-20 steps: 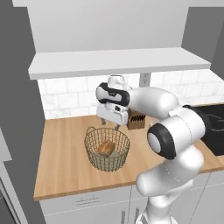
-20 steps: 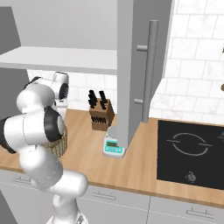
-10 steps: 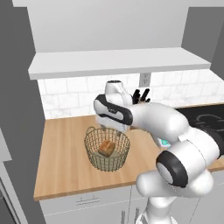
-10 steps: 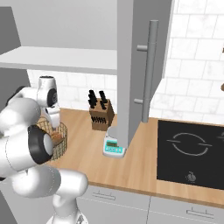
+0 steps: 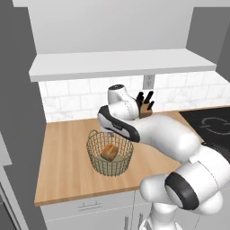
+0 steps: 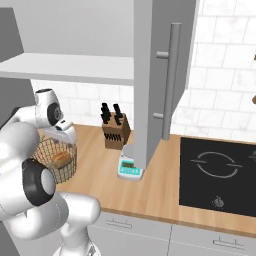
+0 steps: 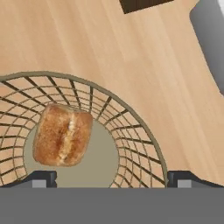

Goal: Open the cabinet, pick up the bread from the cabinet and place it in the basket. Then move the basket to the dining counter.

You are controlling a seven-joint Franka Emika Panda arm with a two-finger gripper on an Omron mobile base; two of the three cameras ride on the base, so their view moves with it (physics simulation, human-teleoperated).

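Since half a second ago my arm has swung lower, and the gripper point(image 7: 109, 179) now sits directly over the round tan-gold wire mesh basket point(image 5: 110, 155) on the wooden counter point(image 5: 63, 166). Jaws spread wide, holding nothing. The small golden-brown bread chunk point(image 7: 62, 134) lies on the basket's beige base, left of centre. In both base views my arm hides the fingers; the hand view cuts off the basket's near rim.

Glossy white arm point(image 5: 170, 139), dark joints
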